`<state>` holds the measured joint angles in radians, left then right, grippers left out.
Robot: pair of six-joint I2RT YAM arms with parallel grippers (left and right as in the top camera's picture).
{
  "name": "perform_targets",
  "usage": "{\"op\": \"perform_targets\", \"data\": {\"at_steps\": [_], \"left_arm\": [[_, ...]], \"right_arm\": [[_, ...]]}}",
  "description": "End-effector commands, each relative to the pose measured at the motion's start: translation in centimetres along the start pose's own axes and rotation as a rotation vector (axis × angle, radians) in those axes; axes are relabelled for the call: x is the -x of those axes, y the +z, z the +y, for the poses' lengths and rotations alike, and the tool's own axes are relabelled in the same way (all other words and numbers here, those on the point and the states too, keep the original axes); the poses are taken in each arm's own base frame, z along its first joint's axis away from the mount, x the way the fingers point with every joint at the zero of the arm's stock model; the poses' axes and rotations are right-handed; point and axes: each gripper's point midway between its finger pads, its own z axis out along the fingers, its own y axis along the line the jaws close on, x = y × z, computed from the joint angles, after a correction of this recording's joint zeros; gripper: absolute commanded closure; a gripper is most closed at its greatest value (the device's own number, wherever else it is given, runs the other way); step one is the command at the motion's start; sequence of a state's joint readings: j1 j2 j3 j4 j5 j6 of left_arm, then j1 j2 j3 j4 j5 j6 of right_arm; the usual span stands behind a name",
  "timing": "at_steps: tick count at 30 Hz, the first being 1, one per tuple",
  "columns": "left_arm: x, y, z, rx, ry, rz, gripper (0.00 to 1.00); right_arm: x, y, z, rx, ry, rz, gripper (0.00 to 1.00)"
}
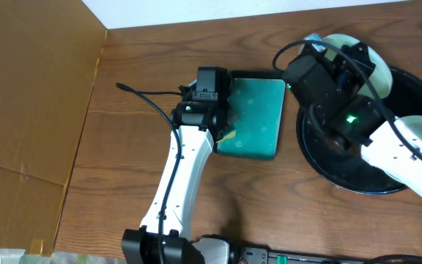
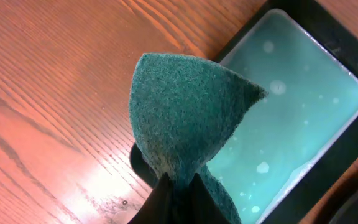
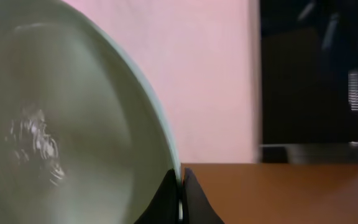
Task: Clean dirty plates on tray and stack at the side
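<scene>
While my left pincer [image 2: 174,190] pinches a green scouring pad [image 2: 185,106] above the teal tray [image 1: 258,110] mid-table, my right pincer [image 3: 180,186] is clamped on a white plate [image 3: 67,112] by its rim, over the black tray [image 1: 361,182] near the table's right edge.

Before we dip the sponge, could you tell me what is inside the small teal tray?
Only a pale teal, white-speckled surface, maybe soapy water, shows in the teal tray. The sponge in the left end effector hides one corner.
</scene>
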<state>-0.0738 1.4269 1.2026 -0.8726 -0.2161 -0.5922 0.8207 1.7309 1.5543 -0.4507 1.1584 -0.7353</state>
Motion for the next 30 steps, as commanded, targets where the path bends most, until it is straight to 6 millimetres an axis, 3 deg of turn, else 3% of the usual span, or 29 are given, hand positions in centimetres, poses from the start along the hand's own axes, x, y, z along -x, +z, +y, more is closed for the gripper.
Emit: {"op": "perform_targets", "data": {"at_steps": [1, 4, 6, 7, 9, 11, 17, 24, 25, 26, 28, 30], "left_arm": [[-0.1, 0.1, 0.4, 0.017, 0.028, -0.001, 0.93], [-0.1, 0.1, 0.4, 0.017, 0.027, -0.001, 0.93], [-0.1, 0.1, 0.4, 0.017, 0.027, -0.001, 0.93], [-0.1, 0.1, 0.4, 0.016, 0.027, -0.001, 0.93], [-0.1, 0.1, 0.4, 0.017, 0.028, -0.001, 0.93], [-0.1, 0.1, 0.4, 0.017, 0.028, -0.001, 0.93], [-0.3, 0.1, 0.2, 0.002, 0.027, 0.010, 0.93], [-0.3, 0.1, 0.1, -0.002, 0.011, 0.012, 0.93], [-0.4, 0.1, -0.1, -0.013, 0.010, 0.017, 0.93], [-0.4, 0.1, -0.1, -0.014, 0.011, 0.018, 0.93], [-0.4, 0.1, -0.1, -0.015, 0.011, 0.019, 0.93], [-0.4, 0.1, -0.1, -0.015, 0.011, 0.018, 0.93]], "right_arm": [[-1.4, -0.7, -2.7, -0.105, -0.133, 0.086, 0.99], [-1.4, -0.7, -2.6, -0.106, -0.118, 0.086, 0.99], [-1.1, -0.2, -1.3, -0.042, -0.019, 0.042, 0.99], [-1.0, 0.1, -0.1, 0.023, 0.019, 0.016, 0.99], [-0.7, 0.6, 6.4, 0.393, 0.043, -0.082, 0.99], [-1.0, 1.5, 8.7, 0.579, 0.132, -0.102, 0.99], [-5.0, 8.4, 5.2, 0.556, 0.602, 0.061, 0.99], [-12.4, 14.6, 3.6, 0.882, 1.068, 0.123, 0.99], [-17.1, 17.3, 2.6, 0.866, 1.257, 0.217, 0.99], [-19.8, 18.7, 2.3, 0.829, 1.347, 0.287, 0.99], [-24.7, 20.8, 2.3, 0.756, 1.478, 0.403, 0.98], [-28.0, 22.0, 2.7, 0.713, 1.560, 0.481, 0.98]]}}
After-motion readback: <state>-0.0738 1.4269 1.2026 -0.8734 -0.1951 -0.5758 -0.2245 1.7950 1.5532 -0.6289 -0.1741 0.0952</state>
